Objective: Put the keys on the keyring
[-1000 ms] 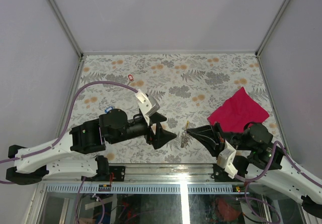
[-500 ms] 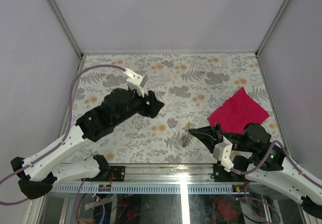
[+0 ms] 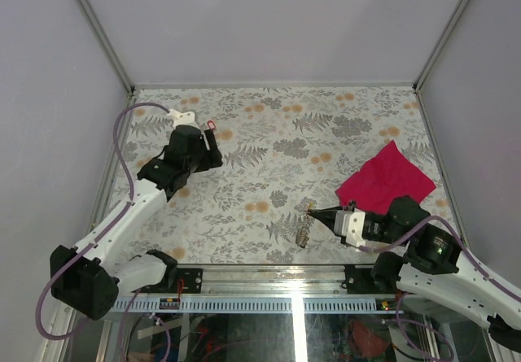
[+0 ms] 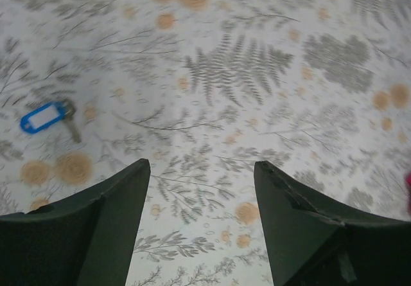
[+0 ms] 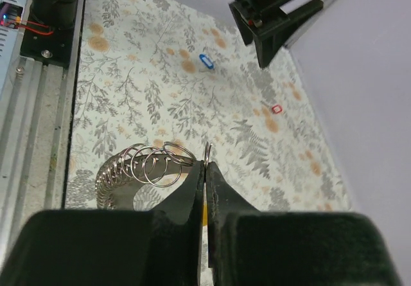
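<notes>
My right gripper point(image 5: 207, 164) is shut on the keyring point(image 5: 208, 152), a thin silvery loop held upright at its fingertips. A chain of small rings point(image 5: 142, 168) hangs from it to the left, clear of the table point(image 3: 303, 230). A sliver of yellow point(image 5: 204, 213) shows between the shut fingers. A red-headed key point(image 3: 212, 124) lies at the back left, just beyond my left gripper point(image 3: 213, 155). That gripper point(image 4: 202, 167) stands open above bare table with nothing between its fingers. A blue-headed key point(image 4: 43, 117) lies left of it, also seen in the right wrist view point(image 5: 205, 61).
A magenta cloth point(image 3: 384, 179) lies crumpled at the right, just behind the right arm. The floral tabletop point(image 3: 277, 159) is walled in by grey panels. A metal rail point(image 3: 269, 274) runs along the near edge.
The left arm has swung from the table's middle, near the keyring, out to the back left by the red key, its gripper still open. The right gripper keeps hold of the keyring.
</notes>
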